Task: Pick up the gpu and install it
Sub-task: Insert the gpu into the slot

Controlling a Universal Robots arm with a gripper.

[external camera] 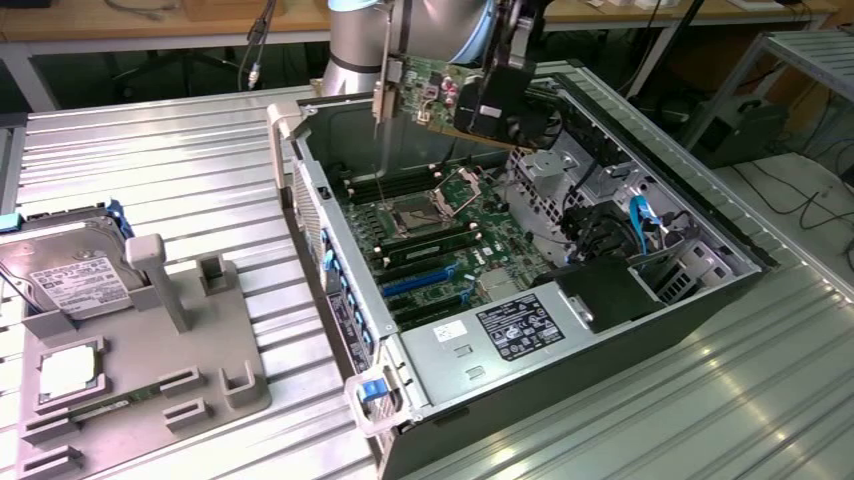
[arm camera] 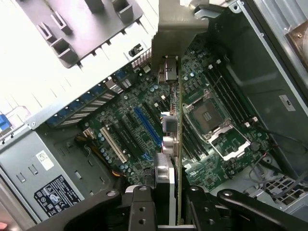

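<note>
Ribbed metal tabletop (external camera: 174, 170) in a workshop, with benches behind it. An open computer case (external camera: 667, 180) lies on its side, motherboard (external camera: 454, 240) facing up. At the exterior view's left, a grey fixture tray (external camera: 147, 400) carries a hard drive (external camera: 80, 280). The gripper (external camera: 501, 105) is clamped on the gpu (external camera: 430, 88), which hangs upright over the case's far end, well above the board. In the wrist view the card runs edge-on over the expansion slots (arm camera: 144, 125), apart from them and from the case walls.

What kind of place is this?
Probably a robotics lab bench for PC assembly: an open computer case on a metal table, a hard drive on a grey holder, and the gripper holding the gpu above the case.
</note>
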